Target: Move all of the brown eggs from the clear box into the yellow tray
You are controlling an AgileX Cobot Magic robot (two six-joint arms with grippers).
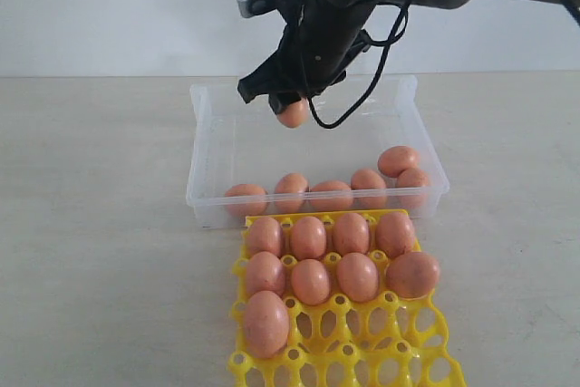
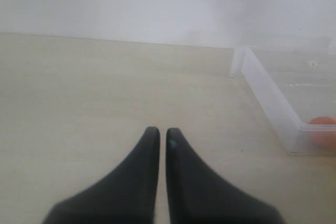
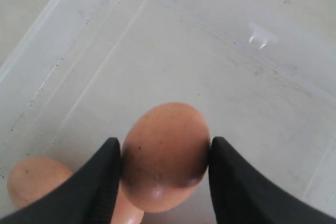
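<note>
The right pincer (image 3: 165, 148) is pinching a brown egg (image 1: 293, 114) above the clear box (image 1: 199, 147), calling for a level, no-tighter carry to a vacant cup (image 1: 314, 324) of the yellow tray (image 1: 243, 362).

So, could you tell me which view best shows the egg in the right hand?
The right wrist view: the held egg appears close-up, gripped by the right hand. The exterior view shows it small, partly hidden; the left wrist view misses it.
</note>
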